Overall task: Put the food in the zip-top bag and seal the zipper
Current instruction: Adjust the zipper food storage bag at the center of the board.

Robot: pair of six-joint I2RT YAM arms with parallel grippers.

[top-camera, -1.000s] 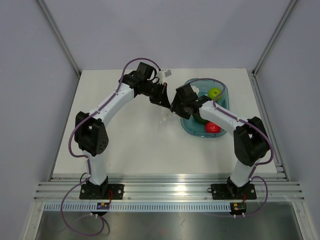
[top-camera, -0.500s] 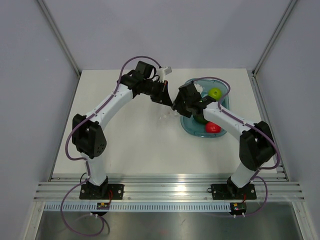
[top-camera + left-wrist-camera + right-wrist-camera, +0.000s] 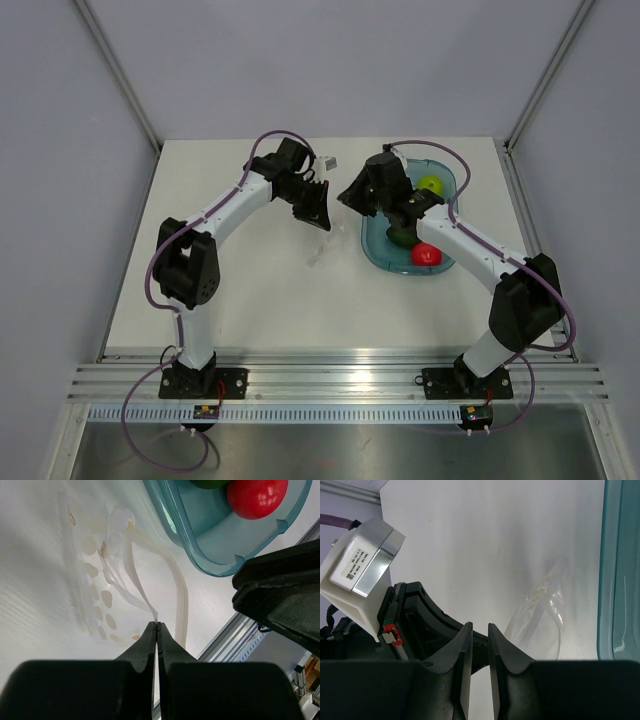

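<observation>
Blue-green see-through tray (image 3: 375, 256) on the right side of a white table (image 3: 250, 290). In it, a bright green apple (image 3: 430, 185) at the far end and a round red fruit (image 3: 426, 254) at the near end, apart. Grey walls (image 3: 60, 200) around. Silver rail (image 3: 340, 380) along the near edge.

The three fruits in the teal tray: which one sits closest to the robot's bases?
The red round one. It lies at the near end of the tray; the dark green food sits just beyond it, and the lime-green apple at the far end.
</observation>
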